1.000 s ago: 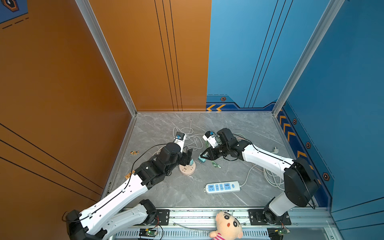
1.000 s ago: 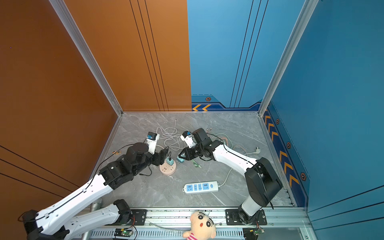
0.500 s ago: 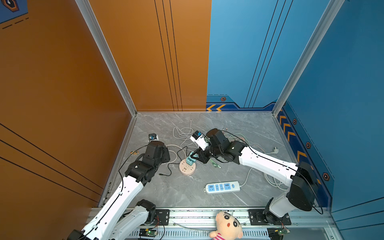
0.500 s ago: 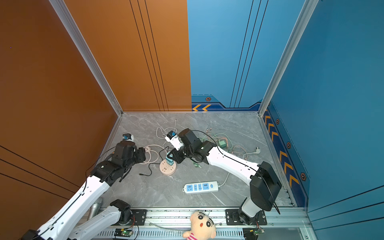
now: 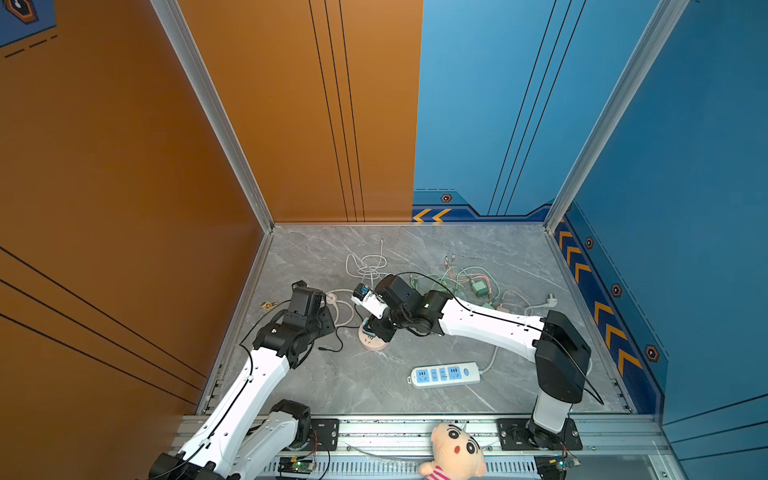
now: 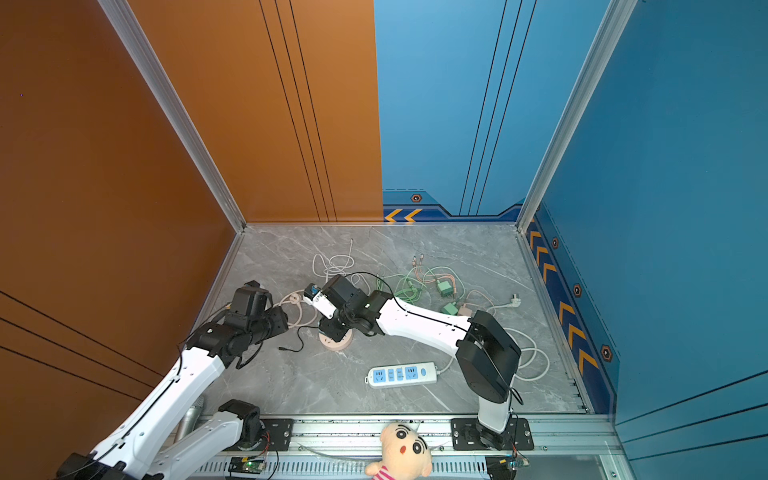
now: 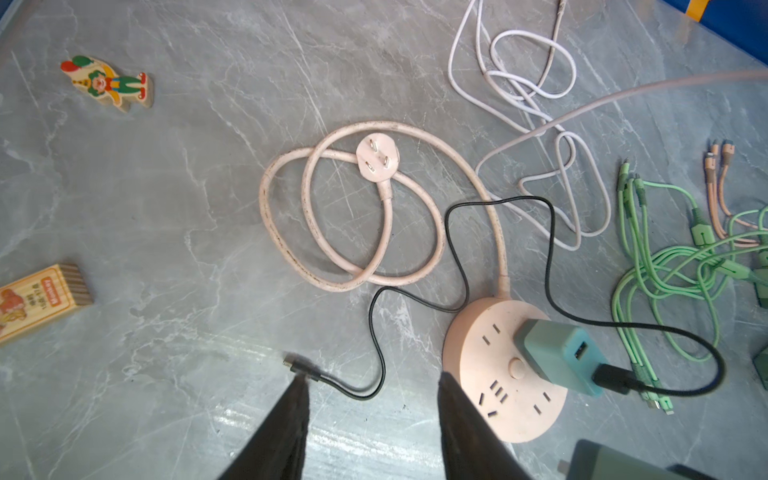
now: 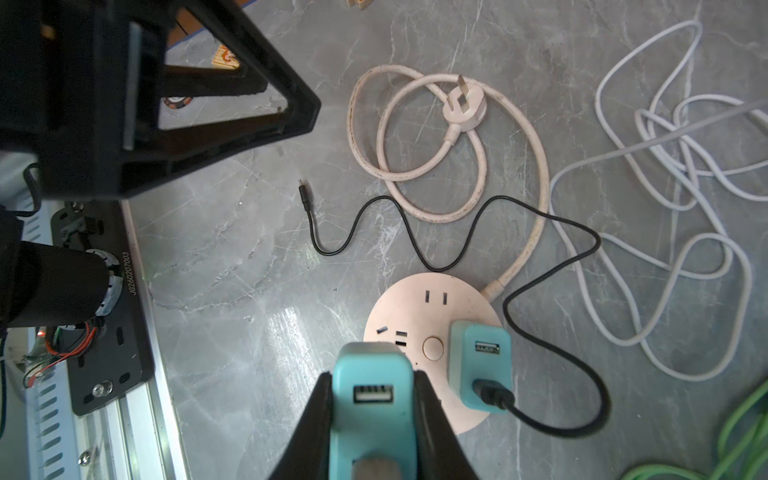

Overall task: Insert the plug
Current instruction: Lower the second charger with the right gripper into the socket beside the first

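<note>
Light: bright, even, soft shadows.
Glare: pale sheen on my bench (image 7: 249, 415) in wrist views.
Blur: fingers (image 7: 286, 432) of my left hand (image 7: 374, 378), close up.

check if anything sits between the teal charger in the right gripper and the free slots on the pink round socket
Nothing visible does. The right gripper holds the teal charger just over the pink socket, whose near slots show bare. The plugged-in charger and its black cable sit off to one side.

Right claw (image 8: 372, 376) clamps tight, left claw (image 7: 374, 380) gapes, both arms reaching inward.
</note>
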Motion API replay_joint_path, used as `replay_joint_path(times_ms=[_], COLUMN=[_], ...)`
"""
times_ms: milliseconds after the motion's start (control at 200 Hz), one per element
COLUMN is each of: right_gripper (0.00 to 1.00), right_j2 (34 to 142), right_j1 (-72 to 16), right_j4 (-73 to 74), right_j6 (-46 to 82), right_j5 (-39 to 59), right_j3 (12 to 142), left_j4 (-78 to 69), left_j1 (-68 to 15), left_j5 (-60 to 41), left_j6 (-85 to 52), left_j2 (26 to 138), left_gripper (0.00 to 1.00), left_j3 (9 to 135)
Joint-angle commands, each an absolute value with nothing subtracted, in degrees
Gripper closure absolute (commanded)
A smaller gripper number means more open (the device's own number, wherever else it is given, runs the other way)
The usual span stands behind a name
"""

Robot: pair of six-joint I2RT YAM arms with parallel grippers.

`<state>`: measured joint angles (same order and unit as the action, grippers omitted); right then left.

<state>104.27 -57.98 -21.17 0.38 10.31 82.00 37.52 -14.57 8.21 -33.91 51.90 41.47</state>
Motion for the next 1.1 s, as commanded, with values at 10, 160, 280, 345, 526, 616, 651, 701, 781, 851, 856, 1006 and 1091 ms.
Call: replay_joint_path(times_ms=[10, 160, 280, 345, 526, 616, 651, 701, 781, 851, 856, 1006, 1091], right_gripper=[1.0, 1.0, 1.0, 1.0, 1.0, 1.0, 1.0, 1.0, 1.0, 1.0, 1.0, 1.0, 1.0], right_j2=[105.19, 106.63, 108.25, 108.96, 109.88, 110.01, 109.87, 109.86, 110.17, 110.71, 110.77, 111.39, 111.45], right_j1=[-58.57, -59.06, -59.22, -59.45, -60.36, -60.86, -61.03, -61.3, -61.61, -61.61, -61.61, -61.43, -61.4], right_j4=[-23.08, -23.68, -23.49, -23.17, -22.19, -21.6, -20.96, -19.87, -18.3, -17.9, -17.87, -17.67, -17.22], right_j6=[-1.53, -1.76, -2.62, -2.73, -2.64, -1.99, -1.56, -0.92, 0.49, 1.6, 1.63, 2.57, 2.72], right_j5=[6.75, 4.94, 5.28, 4.59, 0.42, -0.04, 0.0, 0.04, 0.0, 0.13, 0.11, -0.09, 0.07], right_j3=[85.24, 86.09, 86.65, 86.84, 86.66, 86.27, 85.92, 85.15, 84.3, 84.11, 84.11, 83.95, 83.53], left_j4=[38.03, 37.35, 37.34, 37.3, 36.94, 36.56, 36.48, 36.48, 36.28, 36.21, 36.21, 36.29, 36.29], left_j1=[-14.03, -14.0, -14.06, -13.98, -14.13, -14.15, -14.13, -14.13, -14.22, -14.24, -14.24, -14.23, -14.23], left_j5=[5.86, 4.32, 3.85, 3.15, 3.16, 3.25, 3.34, 3.34, 3.34, 3.19, 3.22, 3.09, 3.05], left_j6=[-35.48, -36.43, -36.4, -36.43, -37.0, -36.88, -36.91, -36.87, -36.94, -36.96, -36.94, -36.75, -36.83], left_j2=[51.06, 51.15, 51.41, 51.75, 51.76, 52.15, 52.37, 52.7, 53.23, 53.27, 53.27, 52.67, 52.38], left_gripper=[0.49, 0.49, 0.49, 0.49, 0.49, 0.49, 0.49, 0.49, 0.49, 0.49, 0.49, 0.49, 0.49], left_j3=[39.68, 38.61, 37.8, 37.62, 37.27, 37.4, 37.44, 37.61, 37.86, 38.07, 38.06, 38.16, 38.08])
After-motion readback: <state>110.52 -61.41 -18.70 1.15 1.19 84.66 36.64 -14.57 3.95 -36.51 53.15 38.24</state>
